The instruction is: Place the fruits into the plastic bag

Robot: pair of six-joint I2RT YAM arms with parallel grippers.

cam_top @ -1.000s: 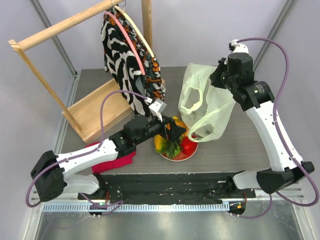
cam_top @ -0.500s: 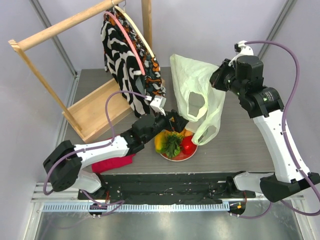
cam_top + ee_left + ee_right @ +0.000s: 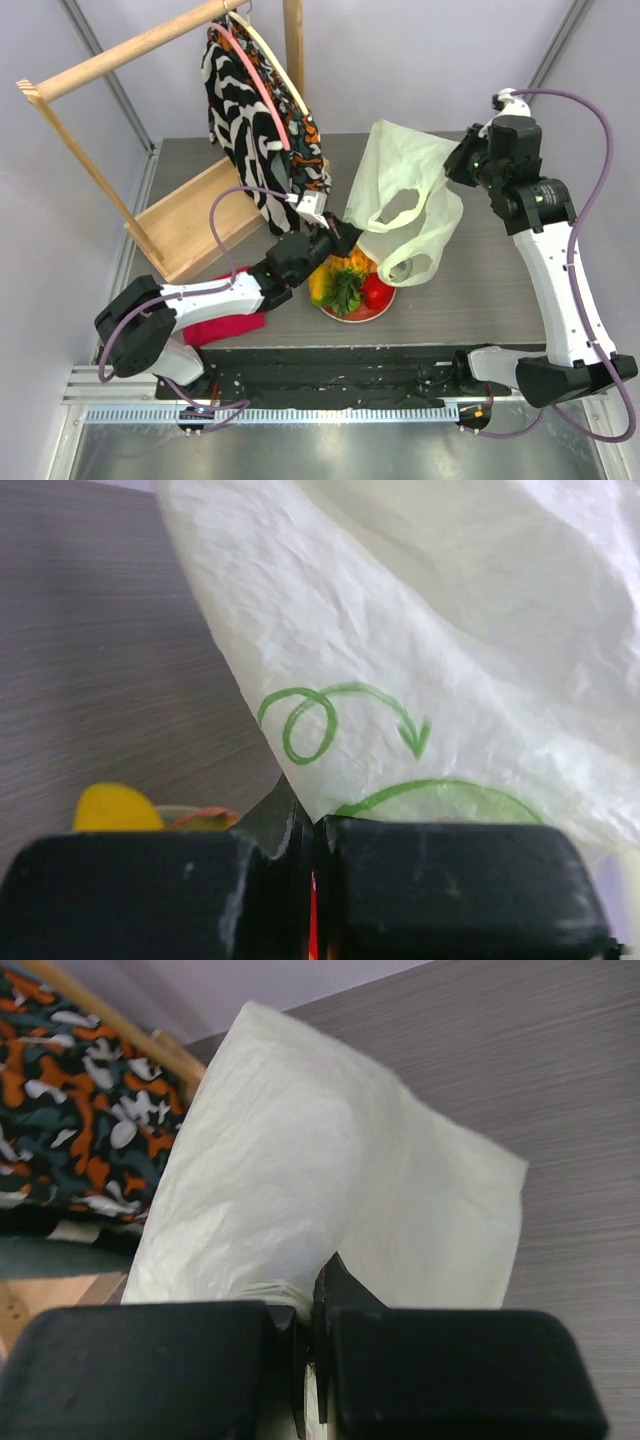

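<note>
A wooden rack [image 3: 130, 60] at the left carries a black-and-white garment [image 3: 250, 110]. A red cloth [image 3: 215, 325] lies on the surface [image 3: 470, 280] under the left arm. The left tool [image 3: 345, 233] is closed, pinching the lower-left edge of the bag [image 3: 410, 195]. Just below it the fruits [image 3: 345, 285], a pineapple, a yellow mango and a red pepper, sit on the plate [image 3: 350, 316]. The bag hangs stretched between both tools, its bottom in the air, clear of the surface. Its green print [image 3: 340, 720] is a curl with an arrow above an arc. The rest is hidden behind the fingers. The right tool [image 3: 463, 165] is clamped on the bag's top right.
</note>
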